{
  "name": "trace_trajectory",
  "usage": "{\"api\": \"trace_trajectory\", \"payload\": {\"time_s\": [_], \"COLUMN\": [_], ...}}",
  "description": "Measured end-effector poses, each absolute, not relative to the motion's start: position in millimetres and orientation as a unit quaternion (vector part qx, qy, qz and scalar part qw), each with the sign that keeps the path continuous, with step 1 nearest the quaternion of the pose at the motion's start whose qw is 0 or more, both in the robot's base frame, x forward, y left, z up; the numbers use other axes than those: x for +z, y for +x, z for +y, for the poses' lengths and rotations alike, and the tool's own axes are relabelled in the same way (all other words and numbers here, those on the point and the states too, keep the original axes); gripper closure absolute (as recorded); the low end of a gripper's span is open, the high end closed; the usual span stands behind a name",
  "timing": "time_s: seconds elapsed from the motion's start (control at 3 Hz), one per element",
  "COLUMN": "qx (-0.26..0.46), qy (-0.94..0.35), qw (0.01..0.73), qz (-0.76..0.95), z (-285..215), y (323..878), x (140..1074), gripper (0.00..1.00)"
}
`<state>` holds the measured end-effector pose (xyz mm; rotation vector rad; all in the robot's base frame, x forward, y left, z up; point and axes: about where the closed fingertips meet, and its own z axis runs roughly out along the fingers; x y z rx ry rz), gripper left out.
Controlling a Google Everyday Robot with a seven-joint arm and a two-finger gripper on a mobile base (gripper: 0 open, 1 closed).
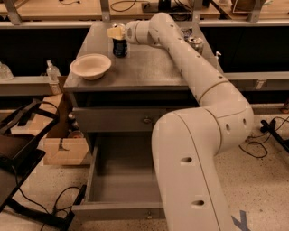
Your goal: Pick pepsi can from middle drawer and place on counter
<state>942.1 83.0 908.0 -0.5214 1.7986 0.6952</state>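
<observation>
**Grey counter [149,67] bore the pepsi can [119,47], gripper [116,32] at its top**

Light wooden bench tops [45,9] ran across the back of the room behind the grey cabinet. From the near right foreground the white arm [203,76] reached over the counter to its far left corner, where the gripper sat at the can's rim. The pepsi can stood upright on the counter directly beneath the gripper; whether the gripper clasped it or sat loose around it could not be told. Left of the gripper and nearer the camera, a cream bowl [90,66] rested on the counter, apart from the can. Right of the gripper, past the arm, a silver-green can [196,43] stood near the far right edge. Well below the gripper, the shallow upper drawer [113,119] was closed and the middle drawer [117,210] was pulled out, partly hidden by the arm. A cardboard box [63,151] sat on the floor just left of that drawer
</observation>
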Motion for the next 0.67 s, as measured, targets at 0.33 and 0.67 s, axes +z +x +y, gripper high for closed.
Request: {"api": "trace_trajectory", "payload": {"time_s": [0.33, 0.67], "qx": [0.294, 0.294], "qy": [-0.22, -0.22], "qw": [0.54, 0.54], "qz": [0.757, 0.757], "z": [85.7, 85.7], "y": [942.1, 942.1], "x": [906.1, 906.0], "gripper": [0.0, 0.0]}}
